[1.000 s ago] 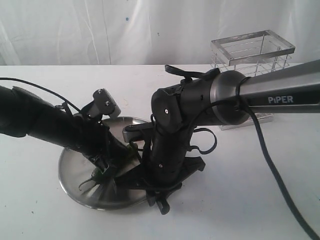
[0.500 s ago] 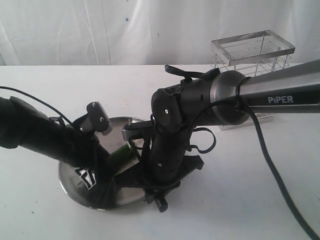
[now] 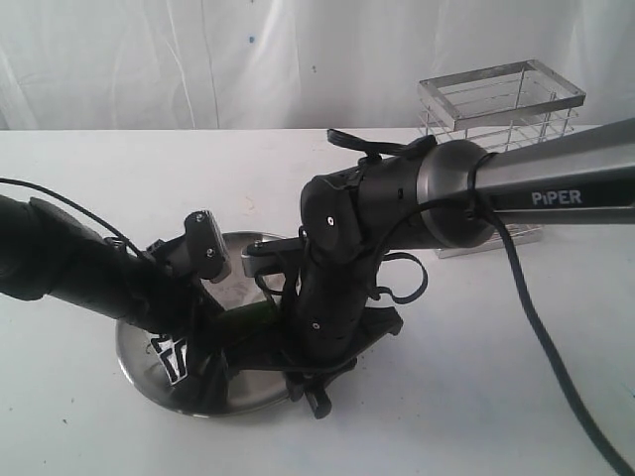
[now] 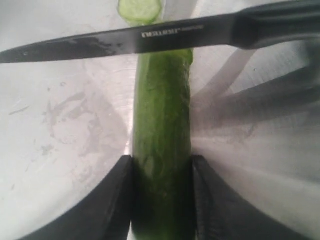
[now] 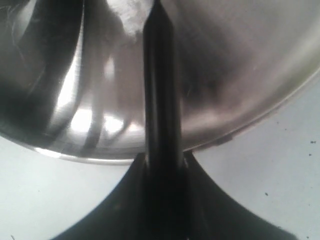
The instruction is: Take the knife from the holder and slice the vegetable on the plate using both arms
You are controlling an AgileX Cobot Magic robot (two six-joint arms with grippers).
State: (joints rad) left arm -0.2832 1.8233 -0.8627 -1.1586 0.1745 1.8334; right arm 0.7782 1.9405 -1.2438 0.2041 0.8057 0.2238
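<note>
1. My left gripper (image 4: 162,165) is clamped on the cucumber (image 4: 161,115), with a finger against each side, pinning it flat on the steel plate (image 4: 60,125).
2. The knife (image 4: 150,40) lies across the cucumber's far end, and one cut slice (image 4: 139,8) sits just beyond the blade.
3. My right gripper (image 5: 162,165) has closed on the knife's handle. I'd press straight down, blade square to the cucumber and away from the left fingers.
4. The wire holder (image 3: 501,99) stands far right, well apart from the plate.
</note>
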